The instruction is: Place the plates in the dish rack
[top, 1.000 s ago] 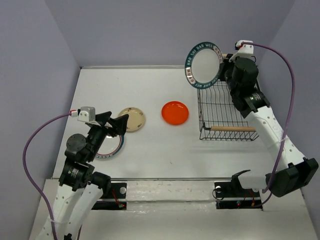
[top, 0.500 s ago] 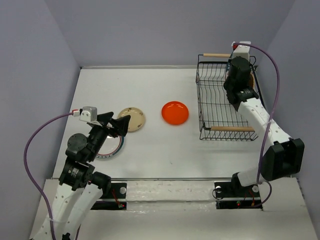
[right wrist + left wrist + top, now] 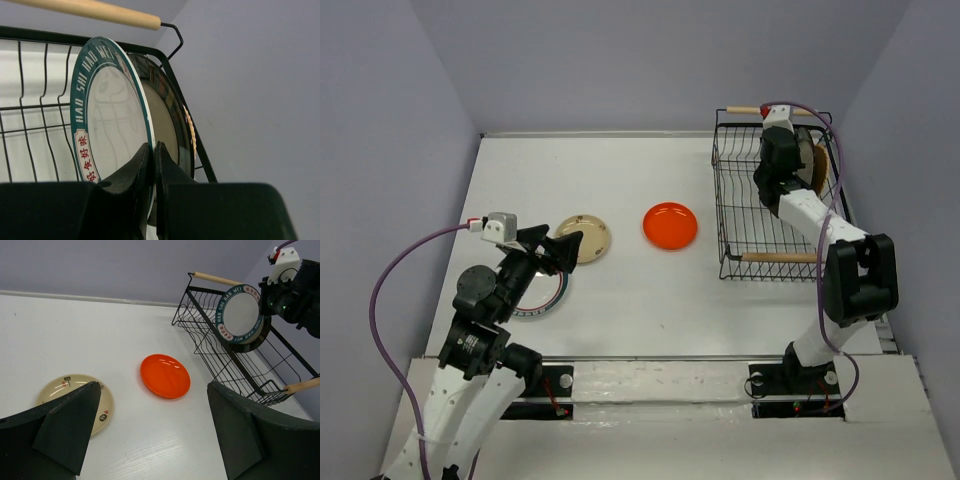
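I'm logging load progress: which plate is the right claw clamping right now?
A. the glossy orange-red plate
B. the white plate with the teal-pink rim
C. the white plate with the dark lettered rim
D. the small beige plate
C: in the right wrist view the right claw pinches the edge of the lettered-rim plate, which stands on edge inside the dish rack.
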Controlling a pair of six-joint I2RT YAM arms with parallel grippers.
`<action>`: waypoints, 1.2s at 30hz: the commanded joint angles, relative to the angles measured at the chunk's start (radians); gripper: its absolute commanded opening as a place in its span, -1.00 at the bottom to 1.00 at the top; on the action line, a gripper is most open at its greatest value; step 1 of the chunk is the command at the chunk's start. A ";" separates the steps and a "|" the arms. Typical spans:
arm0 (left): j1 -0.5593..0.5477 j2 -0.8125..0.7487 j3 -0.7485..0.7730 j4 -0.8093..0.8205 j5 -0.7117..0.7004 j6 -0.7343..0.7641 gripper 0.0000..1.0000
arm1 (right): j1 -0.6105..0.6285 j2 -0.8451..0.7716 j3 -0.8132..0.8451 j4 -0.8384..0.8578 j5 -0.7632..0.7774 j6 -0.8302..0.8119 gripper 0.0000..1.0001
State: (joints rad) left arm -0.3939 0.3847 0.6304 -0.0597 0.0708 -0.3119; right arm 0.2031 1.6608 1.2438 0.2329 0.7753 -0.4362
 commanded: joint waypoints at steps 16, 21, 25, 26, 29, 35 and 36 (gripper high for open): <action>-0.005 0.017 0.003 0.029 -0.016 0.017 0.98 | -0.062 0.108 0.019 0.091 -0.079 0.086 -0.86; 0.000 0.022 0.005 0.031 -0.011 0.014 0.98 | -0.062 0.146 0.043 0.085 -0.093 0.105 -0.86; 0.006 0.025 0.002 0.031 -0.011 0.011 0.98 | -0.062 0.148 0.048 0.083 -0.090 0.120 -0.68; 0.006 0.025 0.002 0.031 -0.011 0.010 0.98 | -0.062 0.137 0.051 0.082 -0.087 0.123 -0.48; 0.009 0.029 0.000 0.032 -0.009 0.010 0.98 | -0.062 0.096 0.066 0.037 -0.088 0.154 -0.01; 0.016 0.032 0.000 0.034 -0.008 0.005 0.98 | -0.062 -0.005 0.115 -0.105 -0.143 0.298 0.47; 0.020 0.036 0.000 0.034 -0.006 0.005 0.98 | -0.062 -0.018 0.115 -0.125 -0.155 0.318 0.47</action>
State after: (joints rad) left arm -0.3874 0.4042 0.6304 -0.0662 0.0628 -0.3122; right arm 0.1497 1.7542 1.2819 0.1818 0.6674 -0.2523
